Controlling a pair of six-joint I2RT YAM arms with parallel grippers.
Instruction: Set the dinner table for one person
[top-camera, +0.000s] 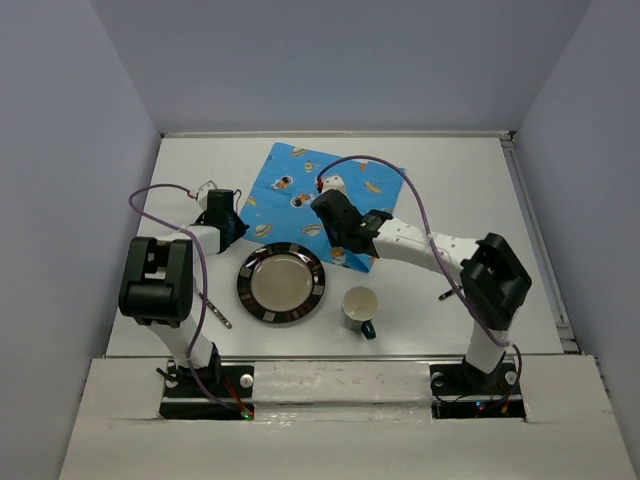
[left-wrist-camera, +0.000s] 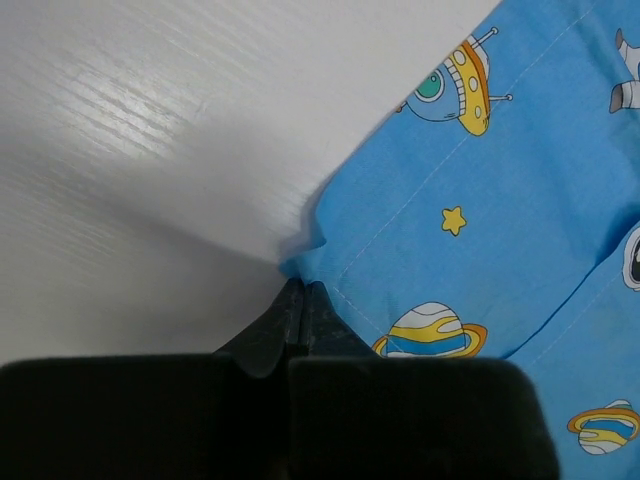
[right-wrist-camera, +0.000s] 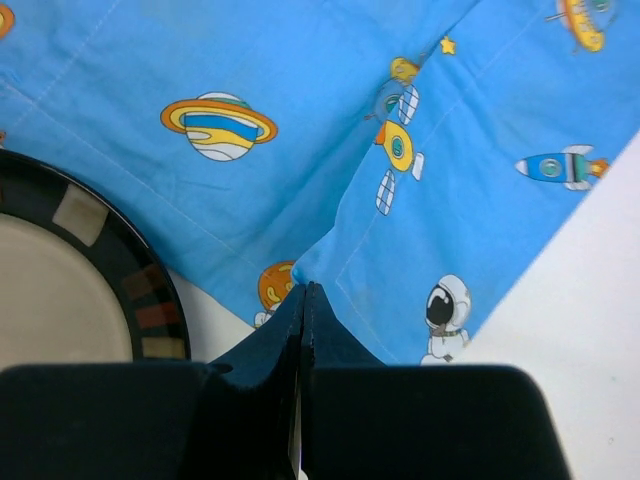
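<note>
Plain white worktop (top-camera: 200, 165), rigid; the mat (top-camera: 300, 190) looks like light floppy cloth, so we've got left tool (left-wrist-camera: 303, 292) and right tool (right-wrist-camera: 303, 296) pinching its corners.

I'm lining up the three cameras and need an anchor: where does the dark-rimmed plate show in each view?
Top external: the plate lies near the centre, at the near edge of the blue mat.
Left wrist: the plate is not in it.
Right wrist: the plate is at the left edge, cut off by the frame.
Shared landmark: the blue mat, seen in all three views.
</note>
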